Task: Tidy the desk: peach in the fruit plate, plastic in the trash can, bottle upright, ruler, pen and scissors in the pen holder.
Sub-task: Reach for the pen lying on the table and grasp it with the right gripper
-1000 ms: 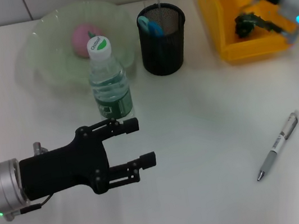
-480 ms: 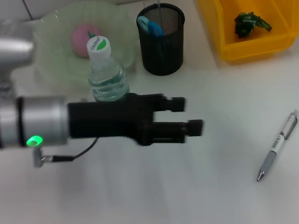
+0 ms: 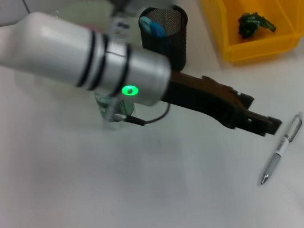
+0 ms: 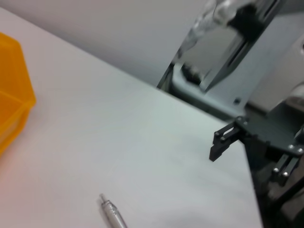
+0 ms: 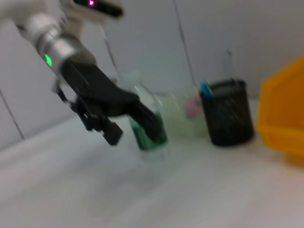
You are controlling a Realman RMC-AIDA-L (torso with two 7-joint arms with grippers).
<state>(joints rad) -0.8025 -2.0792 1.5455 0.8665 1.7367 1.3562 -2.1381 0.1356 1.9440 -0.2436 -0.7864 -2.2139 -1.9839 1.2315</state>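
silver pen (image 3: 280,150) just beside left end effector (image 3: 260,121)

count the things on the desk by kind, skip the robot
pen: 1
bottle: 1
peach: 1
fruit plate: 1
pen holder: 1
yellow bin: 1
green plastic scrap: 1
Total: 7
The pen holder has a blue-handled item in it; its kind is unclear, so it is uncounted.
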